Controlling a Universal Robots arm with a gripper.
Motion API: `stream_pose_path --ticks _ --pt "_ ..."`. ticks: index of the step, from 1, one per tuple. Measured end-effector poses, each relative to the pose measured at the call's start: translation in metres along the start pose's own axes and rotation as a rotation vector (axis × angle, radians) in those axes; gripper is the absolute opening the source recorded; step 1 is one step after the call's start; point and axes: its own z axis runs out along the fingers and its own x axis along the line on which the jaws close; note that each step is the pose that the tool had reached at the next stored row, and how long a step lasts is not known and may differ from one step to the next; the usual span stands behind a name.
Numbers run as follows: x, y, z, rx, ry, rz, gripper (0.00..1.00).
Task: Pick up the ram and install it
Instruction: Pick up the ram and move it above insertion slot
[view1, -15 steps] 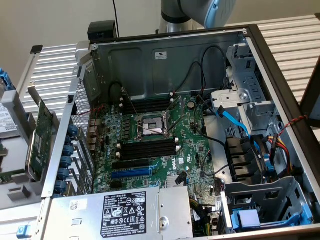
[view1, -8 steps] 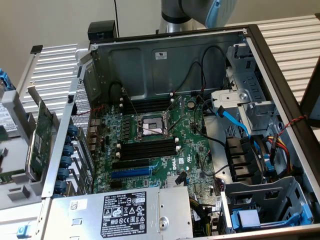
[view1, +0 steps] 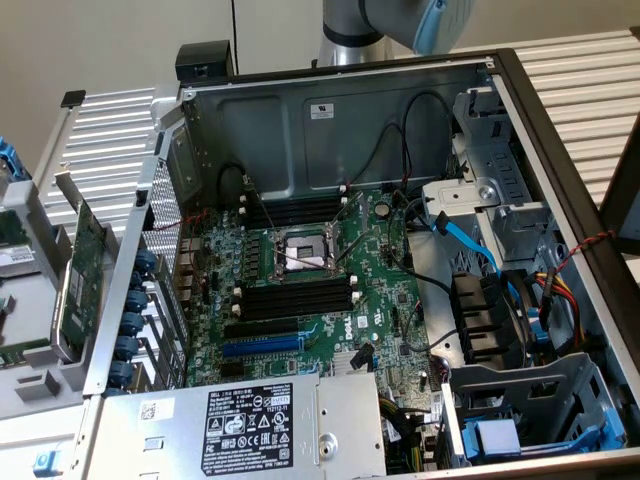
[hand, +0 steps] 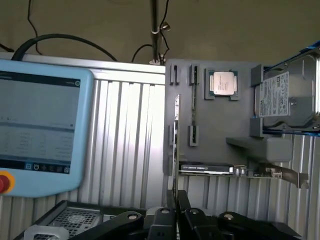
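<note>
The ram (hand: 176, 145) appears in the wrist view edge-on, as a thin pale-edged stick rising from between my fingertips. My gripper (hand: 176, 210) is shut on its lower end, the dark fingers pressed close together. In the exterior view my arm (view1: 400, 20) hangs above the back wall of the open computer case. Inside the case, black memory slots with white end clips (view1: 295, 297) lie on the nearer side of the processor socket (view1: 300, 252), and more such slots (view1: 297, 210) lie beyond it.
Behind the held ram is a grey parts tray (hand: 235, 125) carrying a processor (hand: 222, 82), a hard drive (hand: 285, 95) and a green expansion card (hand: 210, 169). A blue teach pendant (hand: 40, 125) stands beside it. Cables (view1: 440, 130) and drive cages (view1: 500, 200) crowd the case at the exterior view's right.
</note>
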Motion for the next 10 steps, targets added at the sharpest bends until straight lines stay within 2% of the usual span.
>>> stream_pose_path --ticks 3,8,10 --pt "0.001 -0.0129 -0.0028 -0.0009 0.0001 -0.001 0.14" --pt "0.0 -0.0145 -0.0029 -0.001 0.0003 -0.001 0.14" --pt "0.0 -0.0224 -0.0031 -0.0011 0.0003 -0.001 0.14"
